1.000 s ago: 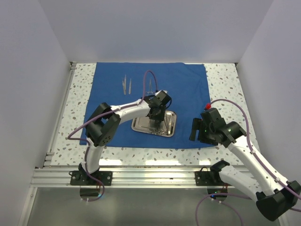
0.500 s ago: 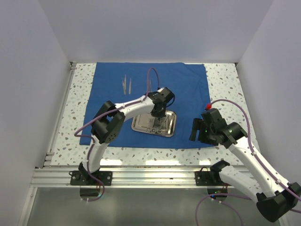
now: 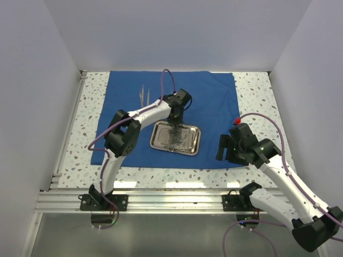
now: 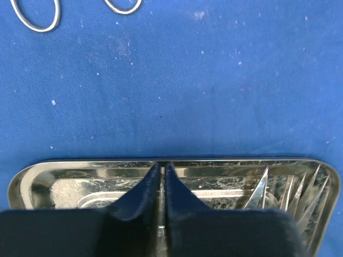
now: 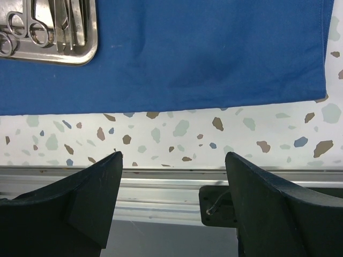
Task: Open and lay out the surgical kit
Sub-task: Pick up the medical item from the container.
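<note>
**State.** The blue cloth point(image 3: 214, 101) lies spread flat on the table point(image 3: 252, 91). The steel tray point(image 4: 75, 167) sits on the cloth, toward its near edge, with several instruments point(image 4: 292, 190) bunched at one end. A pair of tweezers point(image 3: 143, 95) lies on the cloth beyond the tray. Two ring handles point(image 4: 37, 30) show on the cloth past the tray's far rim.

**Left claw** point(image 4: 161, 167): closed, tips together, over the far rim of the tray. A thin bright line shows between the fingers. It cannot be told whether this is a pinched instrument or the tray seen through the gap.

**Right claw** point(image 5: 172, 156): wide open and empty, over the near right edge of the cloth, well apart from the tray.

**Hazards.**
1. Slip. A slim, smooth instrument held only at the tips can pivot or drop onto the tray or the items on the cloth.
2. Empty carry. If nothing is pinched, the transfer moves nothing, so confirm the hold first.
3. Rim strike. Low travel can catch the tray rim. The tray is unrestrained and would slide, wrinkling the cloth.
4. Overlap. A release too near the ring handles can leave instruments crossed.
</note>
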Robot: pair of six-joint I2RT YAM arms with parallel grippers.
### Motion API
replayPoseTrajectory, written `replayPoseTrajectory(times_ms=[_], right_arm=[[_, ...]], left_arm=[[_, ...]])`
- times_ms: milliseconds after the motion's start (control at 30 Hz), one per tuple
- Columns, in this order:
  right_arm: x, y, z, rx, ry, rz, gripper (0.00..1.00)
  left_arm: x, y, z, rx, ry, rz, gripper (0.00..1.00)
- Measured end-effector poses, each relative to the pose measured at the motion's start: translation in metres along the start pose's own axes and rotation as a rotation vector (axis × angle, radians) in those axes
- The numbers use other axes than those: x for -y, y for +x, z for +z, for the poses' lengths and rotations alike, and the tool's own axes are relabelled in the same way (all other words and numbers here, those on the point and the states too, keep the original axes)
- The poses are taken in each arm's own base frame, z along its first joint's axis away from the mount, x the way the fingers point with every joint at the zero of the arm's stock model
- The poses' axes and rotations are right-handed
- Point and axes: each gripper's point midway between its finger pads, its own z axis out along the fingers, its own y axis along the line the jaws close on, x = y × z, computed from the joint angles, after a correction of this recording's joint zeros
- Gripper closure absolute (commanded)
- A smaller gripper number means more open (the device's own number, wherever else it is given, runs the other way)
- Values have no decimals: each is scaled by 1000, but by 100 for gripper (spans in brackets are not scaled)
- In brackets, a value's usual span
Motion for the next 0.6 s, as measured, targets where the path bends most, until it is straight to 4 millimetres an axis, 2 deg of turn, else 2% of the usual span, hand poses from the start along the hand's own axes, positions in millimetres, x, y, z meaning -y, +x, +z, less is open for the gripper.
replayPoseTrajectory(times_ms=[33, 133, 267, 467, 600], right_arm=[[0, 0, 0, -2, 1, 0, 19], [0, 0, 1, -7, 5, -1, 19], [0, 1, 2, -10, 8, -1, 19], [0, 1, 4, -18, 14, -2, 19], [0, 1, 5, -22, 17, -3, 19]], left_arm=[[0, 0, 0, 0, -2, 6, 74], [-1, 3, -1, -3, -16, 15, 65], [-6, 9, -9, -7, -40, 25, 63], [-16, 13, -40, 8, -49, 27, 63], [-20, 27, -53, 0, -44, 31, 67]])
